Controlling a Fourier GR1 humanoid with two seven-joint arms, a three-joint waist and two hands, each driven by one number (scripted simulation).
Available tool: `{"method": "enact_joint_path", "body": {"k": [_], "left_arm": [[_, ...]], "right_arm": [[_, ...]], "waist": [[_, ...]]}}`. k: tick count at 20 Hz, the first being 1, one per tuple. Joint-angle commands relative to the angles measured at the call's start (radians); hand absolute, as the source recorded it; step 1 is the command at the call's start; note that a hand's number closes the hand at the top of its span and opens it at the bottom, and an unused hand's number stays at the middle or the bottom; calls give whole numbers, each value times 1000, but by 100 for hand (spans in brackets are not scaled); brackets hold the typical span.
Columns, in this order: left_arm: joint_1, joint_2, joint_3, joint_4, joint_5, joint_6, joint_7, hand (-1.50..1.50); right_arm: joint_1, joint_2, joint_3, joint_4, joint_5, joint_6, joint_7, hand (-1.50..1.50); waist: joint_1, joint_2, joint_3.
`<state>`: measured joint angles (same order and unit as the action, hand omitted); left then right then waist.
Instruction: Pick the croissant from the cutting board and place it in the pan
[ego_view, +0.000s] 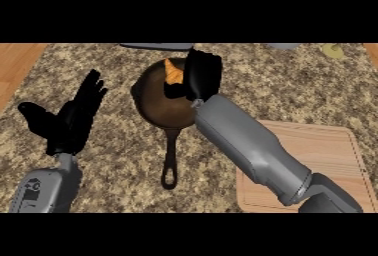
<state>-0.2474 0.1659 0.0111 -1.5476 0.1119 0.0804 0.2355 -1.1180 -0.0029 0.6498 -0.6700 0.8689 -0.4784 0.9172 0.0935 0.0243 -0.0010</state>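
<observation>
The right hand (198, 75) is over the pan (159, 107), its fingers curled around the croissant (174, 72); only an orange part of the croissant shows beside the hand, above the pan's far side; the board (325, 150) lies at the right; the left hand (70, 117) rests at the left, fingers straight and together, thumb apart.

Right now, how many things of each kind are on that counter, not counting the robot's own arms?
Pan: 1
Croissant, under the right hand over the pan: 1
Cutting board: 1
Partly cut-off things at the far edge, too little showing to name: 3
Total: 6
</observation>
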Motion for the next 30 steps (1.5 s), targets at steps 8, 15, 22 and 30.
{"method": "enact_joint_path", "body": {"k": [8,15,22,30], "left_arm": [[-50,-8,12,55,7,-9,-11,0],[-4,7,24,-4,19,-13,14,0],[64,20,43,-34,23,-20,-5,0],[19,31,96,6,17,16,-4,0]], "right_arm": [[39,3,-80,154,-282,-108,-69,-150],[85,3,-116,128,-359,-337,-271,-150],[247,3,-160,-110,-528,-535,-392,-150],[609,-32,-189,-543,-689,-407,-731,-150]], "waist": [[7,8,1],[-10,-2,3],[-49,-19,3],[-116,-28,2]]}}
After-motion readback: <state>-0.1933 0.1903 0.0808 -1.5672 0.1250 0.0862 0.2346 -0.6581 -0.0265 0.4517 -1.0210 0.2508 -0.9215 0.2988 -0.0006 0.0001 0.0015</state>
